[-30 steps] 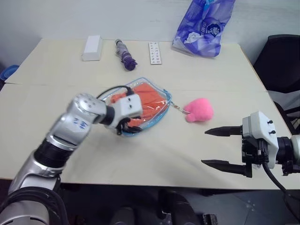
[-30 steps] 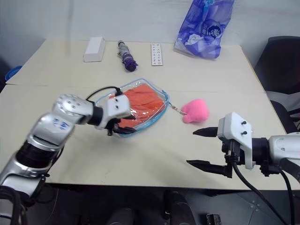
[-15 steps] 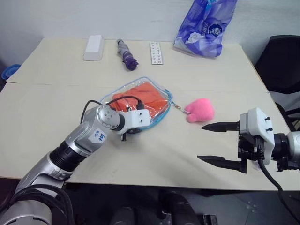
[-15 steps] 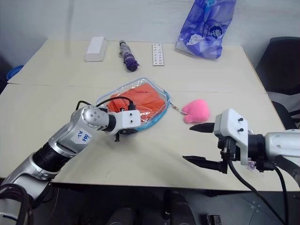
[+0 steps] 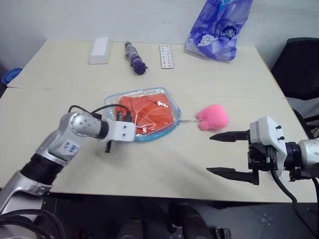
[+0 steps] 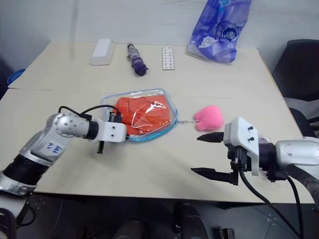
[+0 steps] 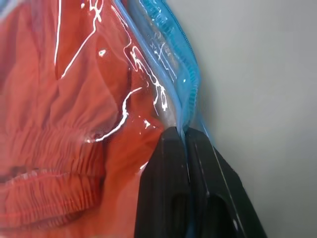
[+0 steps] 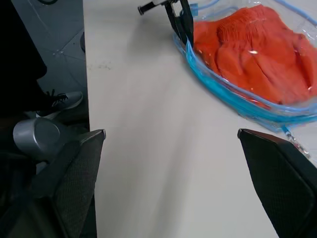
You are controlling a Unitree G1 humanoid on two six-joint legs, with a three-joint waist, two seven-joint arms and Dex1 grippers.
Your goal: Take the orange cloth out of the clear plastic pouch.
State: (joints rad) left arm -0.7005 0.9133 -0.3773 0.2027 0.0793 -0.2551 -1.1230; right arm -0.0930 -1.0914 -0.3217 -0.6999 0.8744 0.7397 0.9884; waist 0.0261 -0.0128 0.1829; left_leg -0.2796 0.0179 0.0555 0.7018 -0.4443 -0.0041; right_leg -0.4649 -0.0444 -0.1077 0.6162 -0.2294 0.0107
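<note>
One cream table (image 5: 209, 74) carried everything, with the clear plastic pouch (image 5: 164, 130) lying flat near its middle. The orange cloth (image 5: 147, 112) sat wholly inside the pouch. The right gripper (image 5: 227, 154) hung over the table's near right edge, its fingers spread wide and holding nothing. The left gripper (image 7: 185, 136) had its fingers pressed together, pinching the pouch's blue edge.

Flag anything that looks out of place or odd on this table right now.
Nothing is spilled or damaged. One oddity: the left claw is pinched shut on the blue edge of the clear plastic pouch, not on the orange cloth, which lies fully inside. The pink pom-pom charm trails off to the side on its chain.
</note>
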